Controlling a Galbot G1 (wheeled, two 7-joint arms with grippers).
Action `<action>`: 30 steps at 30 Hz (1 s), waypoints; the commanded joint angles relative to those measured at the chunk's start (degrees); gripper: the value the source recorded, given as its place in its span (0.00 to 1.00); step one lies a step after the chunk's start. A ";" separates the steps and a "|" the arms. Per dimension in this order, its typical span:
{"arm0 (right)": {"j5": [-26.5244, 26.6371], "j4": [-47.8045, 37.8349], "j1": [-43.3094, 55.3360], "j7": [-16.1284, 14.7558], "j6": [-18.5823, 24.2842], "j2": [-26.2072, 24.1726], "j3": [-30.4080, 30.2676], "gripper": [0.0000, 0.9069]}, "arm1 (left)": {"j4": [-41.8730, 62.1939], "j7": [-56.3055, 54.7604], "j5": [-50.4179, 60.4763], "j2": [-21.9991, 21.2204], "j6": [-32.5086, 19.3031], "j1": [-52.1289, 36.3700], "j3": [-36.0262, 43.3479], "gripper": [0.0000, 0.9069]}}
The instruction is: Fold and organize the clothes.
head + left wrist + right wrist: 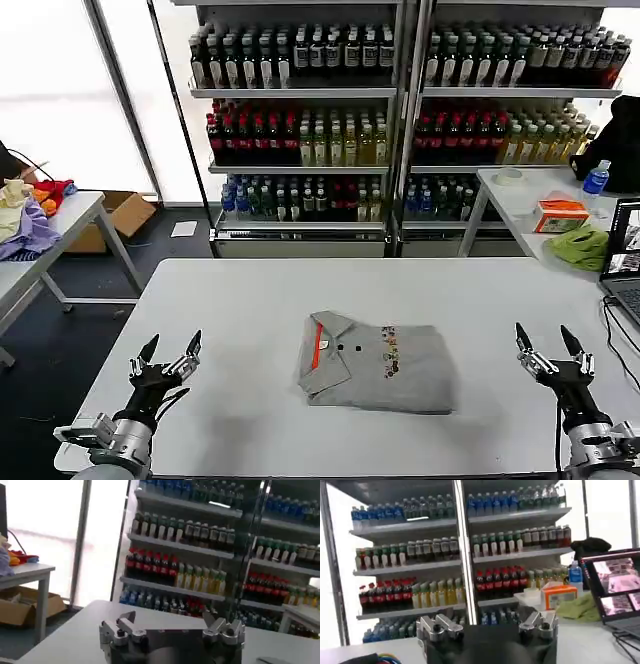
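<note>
Grey polo [378,367] folded at frame centre; soft, limp, best pinched at edges. Left gripper [170,351] lower left, right gripper [546,340] lower right, both spread, empty.

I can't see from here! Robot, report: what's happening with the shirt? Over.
Left gripper and right gripper open, empty, hovering either side. Folded grey polo shirt with orange collar lining flat mid-table. Nothing in the way.

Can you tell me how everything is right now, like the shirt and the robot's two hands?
grey polo shirt: folded into a neat rectangle, lying flat mid-table, orange collar lining showing.
left gripper: open, holding nothing, over the table's near left corner.
right gripper: open, holding nothing, over the table's near right edge.
laptop: lid open, screen lit.
</note>
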 commanded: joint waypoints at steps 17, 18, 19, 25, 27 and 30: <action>3.20 -2.19 -5.10 -4.85 5.26 2.51 6.34 1.00 | -1.92 1.78 1.17 1.21 1.25 0.72 -0.10 1.00; 3.18 -2.20 -5.09 -4.85 5.21 2.54 6.30 1.00 | -2.58 2.23 1.22 1.18 1.63 0.75 -0.25 1.00; 3.09 -2.13 -5.11 -4.79 4.95 2.50 6.22 1.00 | -2.79 2.65 1.49 1.15 1.92 0.84 -0.47 1.00; 2.99 -1.67 -4.99 -4.83 4.48 2.26 5.93 1.00 | -3.86 4.89 6.12 1.01 1.59 1.34 -0.75 1.00; 2.92 -1.48 -4.96 -4.81 4.25 2.26 5.71 1.00 | -3.90 4.97 6.04 0.93 1.59 1.35 -0.63 1.00; 2.81 -1.24 -4.94 -4.68 4.03 2.36 5.40 1.00 | -4.00 4.89 6.06 0.94 1.40 1.35 -0.42 1.00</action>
